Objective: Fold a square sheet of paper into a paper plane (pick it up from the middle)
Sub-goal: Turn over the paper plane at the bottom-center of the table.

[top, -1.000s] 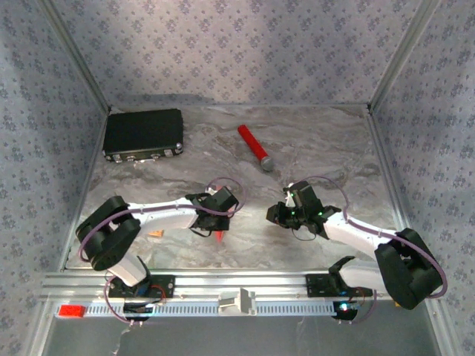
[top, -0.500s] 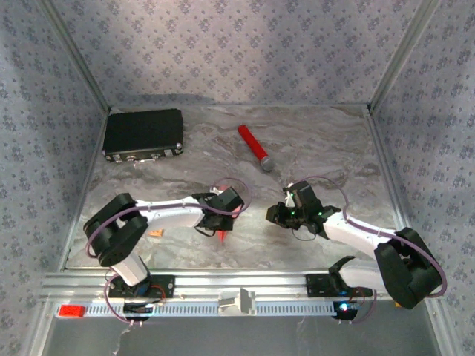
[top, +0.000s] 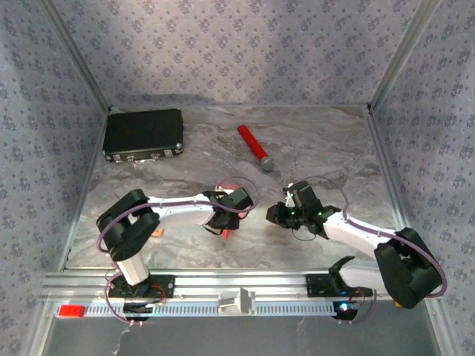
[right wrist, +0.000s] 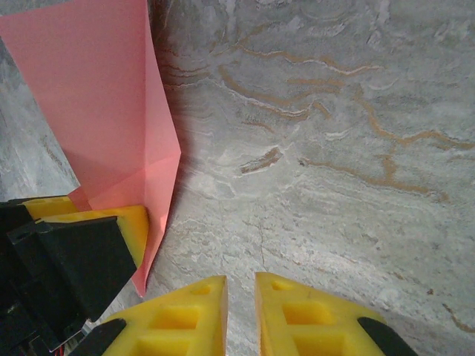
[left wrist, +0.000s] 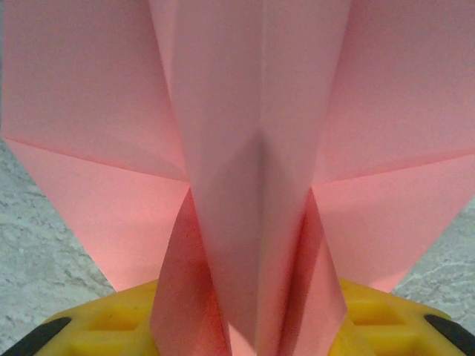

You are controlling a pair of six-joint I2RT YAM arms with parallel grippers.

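Left gripper (top: 225, 224), top external view: at the end of the left arm, which reaches toward mid-table, low over the grey marbled table (top: 319, 148). A slip of the folded pink-red paper plane (top: 225, 234) shows at its near side. Right gripper (top: 275, 215) sits just to the right of it, apart from the paper. A black rectangular case (top: 142, 133) lies at the far left corner. A red cylinder with a grey tip (top: 254, 147) lies far of centre, well apart from both grippers.

Left wrist view: the paper plane (left wrist: 252, 148) stands upright, with its long centre crease running up the middle and its wings spreading to either side. Its lower folds drop between the two yellow fingers (left wrist: 96, 330). The jaws stand partly apart with paper between them; whether they press on it cannot be told.

Right wrist view: the right gripper's (right wrist: 241, 285) yellow fingers are nearly together, with a narrow slit of table (right wrist: 334, 148) between them, and hold nothing. The paper plane (right wrist: 111, 96) stands to their left, touching one yellow finger (right wrist: 122, 222) of the other arm.
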